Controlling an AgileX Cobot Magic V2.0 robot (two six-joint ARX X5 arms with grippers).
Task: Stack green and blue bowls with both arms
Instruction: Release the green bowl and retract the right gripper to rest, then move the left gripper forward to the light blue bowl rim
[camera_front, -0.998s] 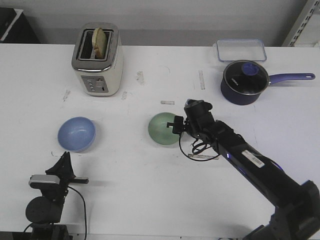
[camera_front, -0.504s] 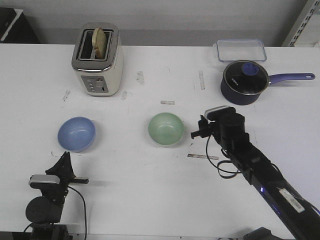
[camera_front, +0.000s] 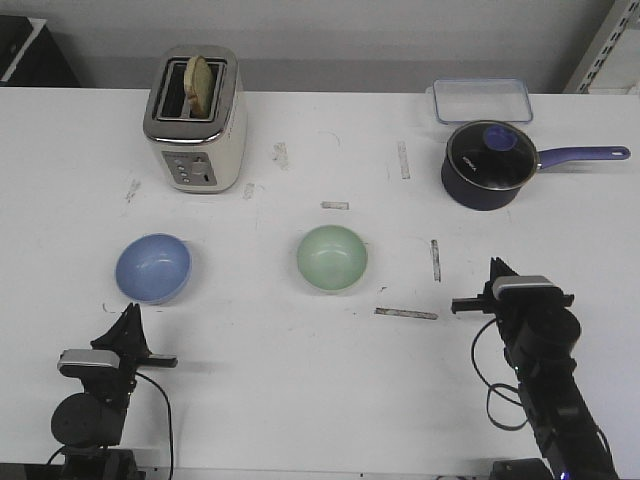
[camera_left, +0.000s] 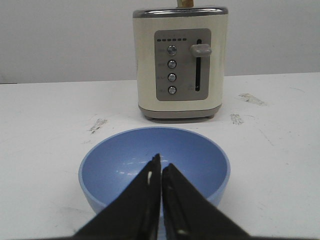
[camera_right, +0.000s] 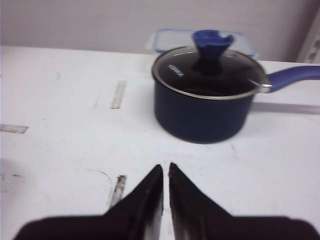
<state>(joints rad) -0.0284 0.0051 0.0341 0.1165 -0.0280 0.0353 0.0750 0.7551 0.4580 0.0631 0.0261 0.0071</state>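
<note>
So the two bowls sit apart on the white table (camera_front: 300, 390). The light periwinkle blue round bowl (camera_front: 153, 267) is on the left, and the pale mint green round bowl (camera_front: 332, 257) is near the middle, both upright and empty. The left black gripper (camera_left: 161, 172) parks at the near left edge, fingers pinched together with nothing between them, pointing straight at the blue bowl, which sits just beyond the tips. The right black gripper (camera_right: 165, 172) is at the near right, also pinched narrow and holding nothing, facing the dark blue lidded saucepan (camera_right: 207, 90) rather than either bowl.

The stacking looks not yet started. The sensible move for the left arm would be to spread its fingers first, then come in over the near rim of the blue bowl so one finger goes inside and one outside. A thin rim like that probably slips if grabbed at an angle. The right arm would need to swing left toward the green bowl.

As for writing: there's small white lettering on the glass lid of the saucepan, but it's too blurred to read for sure. The cream and chrome toaster (camera_left: 180, 62) has four round buttons and a lever, with no legible brand.
</note>
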